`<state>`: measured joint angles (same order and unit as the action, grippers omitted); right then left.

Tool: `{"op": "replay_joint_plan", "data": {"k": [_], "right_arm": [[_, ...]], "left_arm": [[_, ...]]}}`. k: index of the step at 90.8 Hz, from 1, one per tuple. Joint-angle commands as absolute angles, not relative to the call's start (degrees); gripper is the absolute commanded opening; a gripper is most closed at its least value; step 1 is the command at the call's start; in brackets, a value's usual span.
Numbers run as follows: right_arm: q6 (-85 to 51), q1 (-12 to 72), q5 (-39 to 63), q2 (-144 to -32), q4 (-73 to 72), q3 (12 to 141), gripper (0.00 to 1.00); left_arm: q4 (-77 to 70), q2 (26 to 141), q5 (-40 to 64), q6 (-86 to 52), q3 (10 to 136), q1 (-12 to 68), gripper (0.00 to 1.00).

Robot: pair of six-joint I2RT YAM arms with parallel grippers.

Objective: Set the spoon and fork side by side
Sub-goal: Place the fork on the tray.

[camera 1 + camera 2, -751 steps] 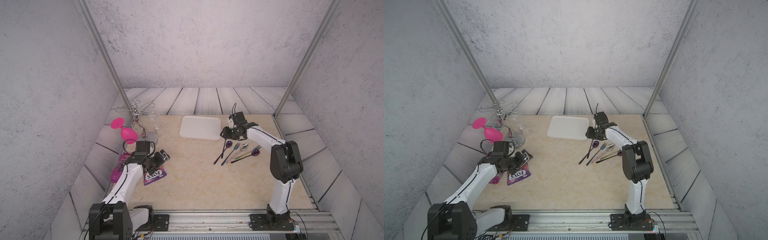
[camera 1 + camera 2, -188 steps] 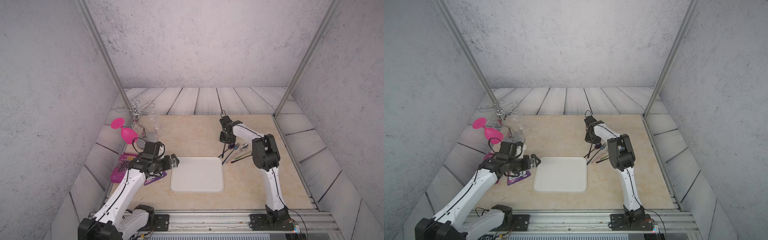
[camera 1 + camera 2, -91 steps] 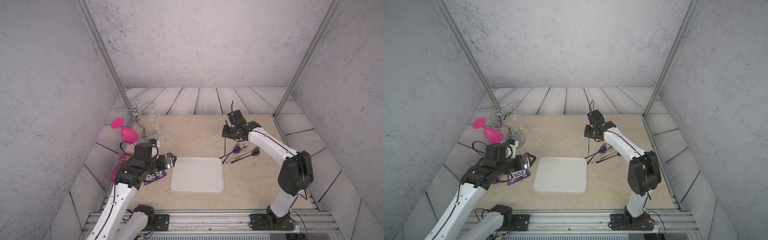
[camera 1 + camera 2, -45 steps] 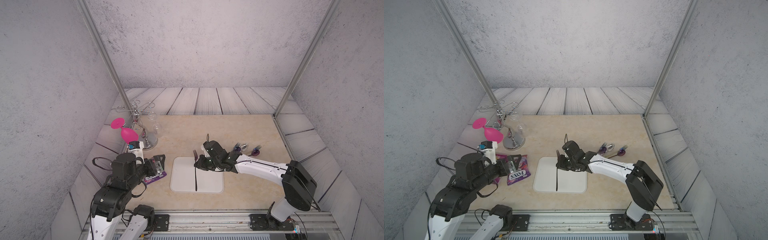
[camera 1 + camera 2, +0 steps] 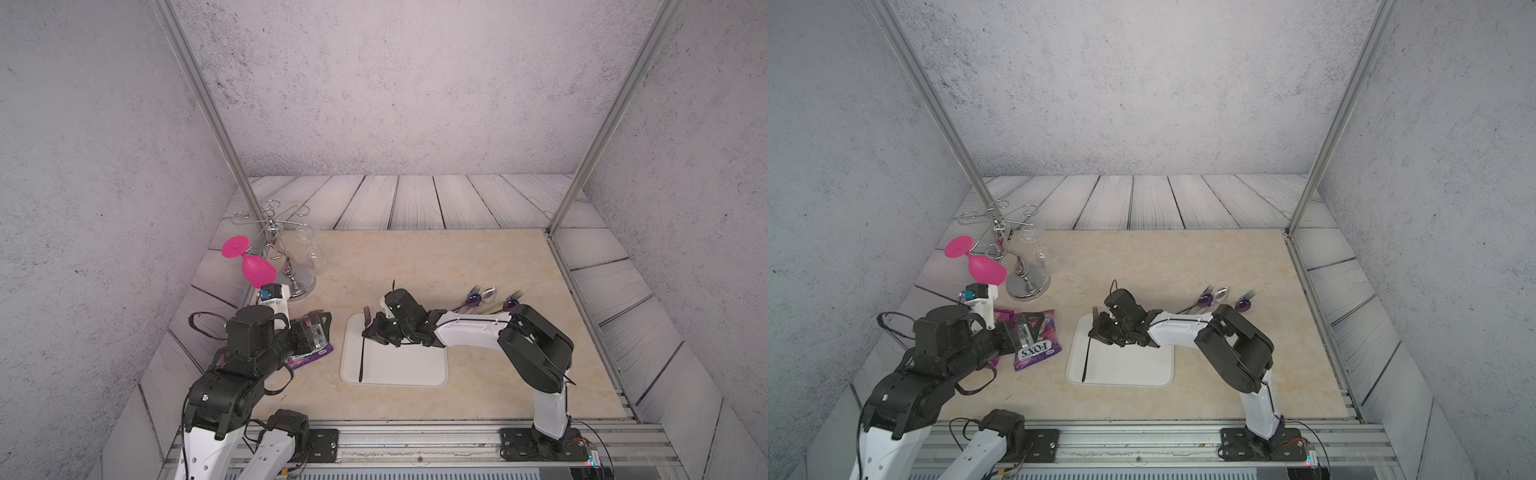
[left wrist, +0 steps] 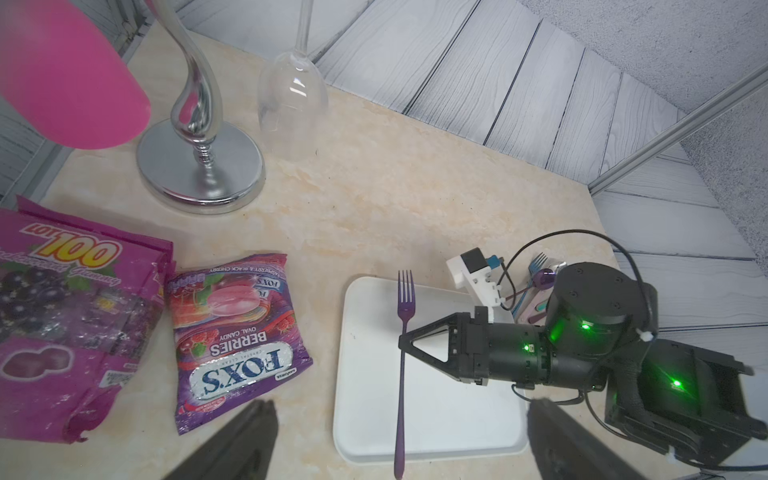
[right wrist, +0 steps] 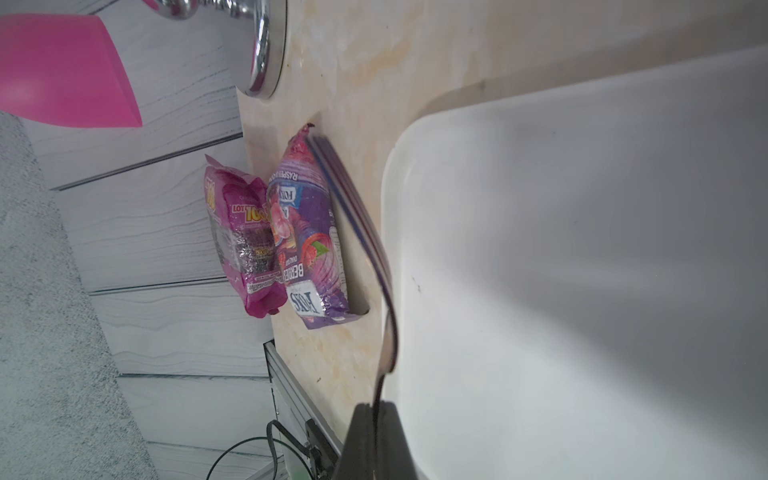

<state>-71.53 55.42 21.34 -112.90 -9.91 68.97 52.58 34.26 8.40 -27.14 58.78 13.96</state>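
In both top views, the right gripper (image 5: 366,333) is clamped on the neck of the purple fork (image 5: 361,359), just below the tines. The fork lies lengthwise along the side of the white tray (image 5: 415,368) nearest the candy bags (image 5: 1036,353). A purple spoon (image 5: 473,299) sits in a cutlery cluster (image 5: 491,293) on the table (image 5: 415,270), right beside the tray's far right corner. The left gripper (image 5: 316,328) hangs over the candy bags with its jaws apart and empty. In the left wrist view, the fork handle reaches past the tray's near rim, and the tines lie close to the far rim. In the right wrist view, the jaws are together on the fork stem, and the tines project beyond the tray corner. Whether the fork rests fully on the tray cannot be determined. Risk: releasing the fork while it overhangs both rims may let it rock or slide off the tray edge. Risk: the cutlery cluster is tightly packed, so a grasp on the spoon may catch or shift an adjacent piece.
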Motion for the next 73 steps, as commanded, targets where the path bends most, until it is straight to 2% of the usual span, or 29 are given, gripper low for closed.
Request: {"op": "replay_joint_plan", "data": {"k": [1, 73], "right_arm": [[-74.12, 56.17, 22.97, -115.56, -12.10, 70.54, 0.00], [-73.77, 55.95, 24.88, -124.56, -9.46, 78.28, 0.00]], "left_arm": [[52.80, 34.11, 8.84, -26.33, 58.00, 14.15, 0.99], [52.38, 34.87, 9.67, -26.37, 56.88, 14.15, 0.99]]}}
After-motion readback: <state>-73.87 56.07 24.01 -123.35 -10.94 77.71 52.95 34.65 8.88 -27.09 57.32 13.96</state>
